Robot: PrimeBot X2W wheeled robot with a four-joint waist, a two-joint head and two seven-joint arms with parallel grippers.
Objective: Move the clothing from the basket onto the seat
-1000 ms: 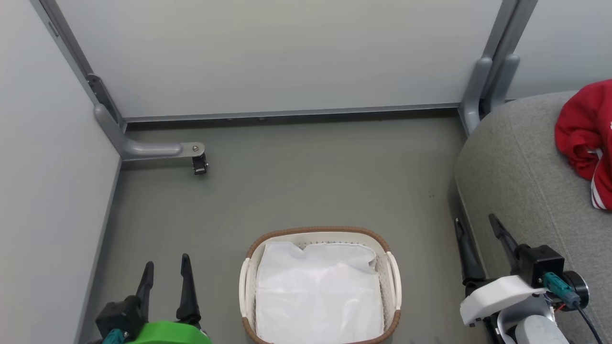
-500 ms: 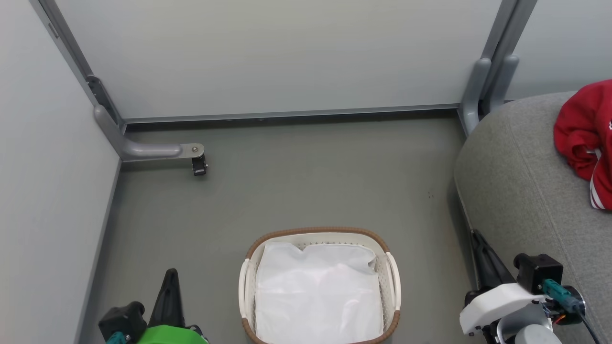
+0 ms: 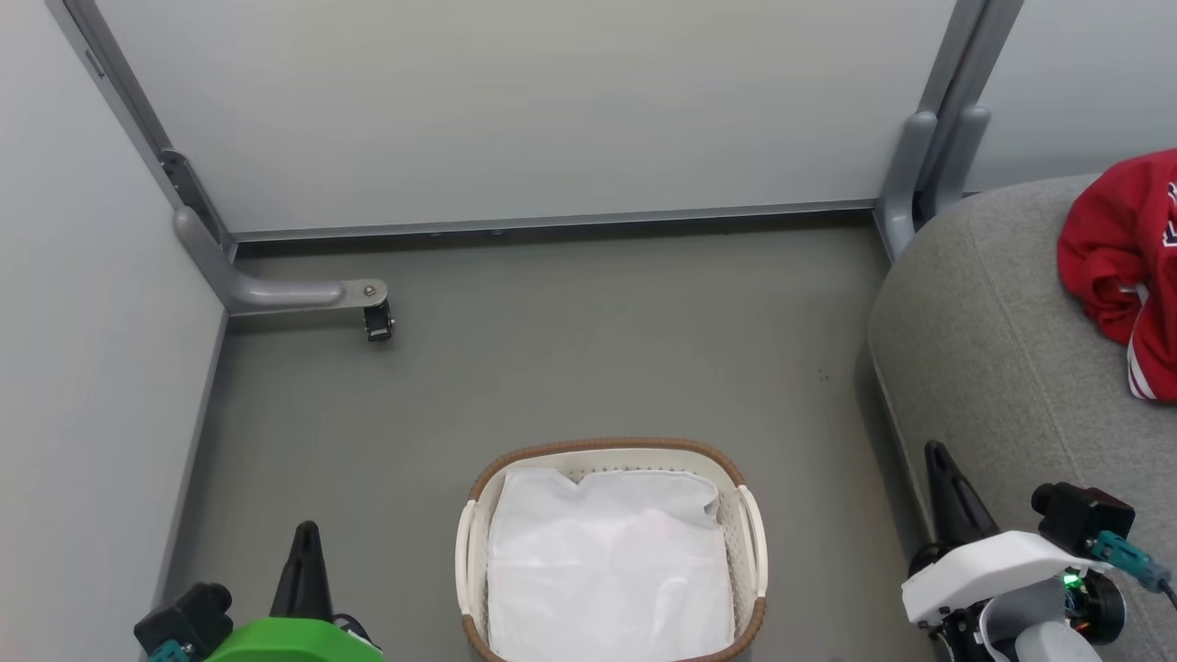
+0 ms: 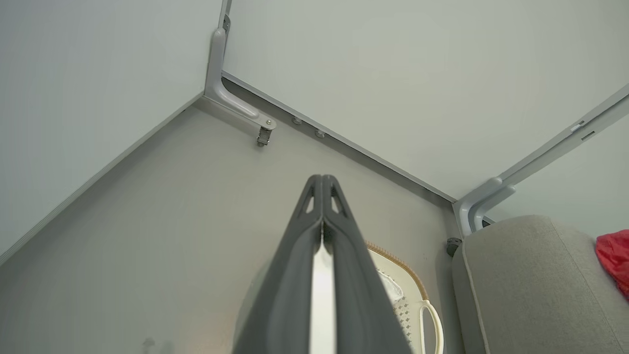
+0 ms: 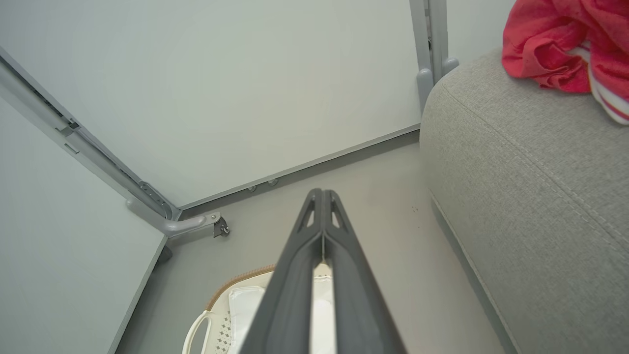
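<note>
Red clothing point(image 3: 1117, 267) lies bunched on the seat point(image 3: 993, 349), toward its right side. Basket point(image 3: 607, 448) stands on the floor point(image 3: 598, 340) between the two arms, well apart from the clothing. A white sheet point(image 3: 607, 570) covers its inside. Left gripper point(image 3: 306, 533): clenched, fingers pressed together, holding nothing, left of the basket. Right gripper point(image 3: 938, 455): clenched, holding nothing, beside the seat's front edge.
</note>
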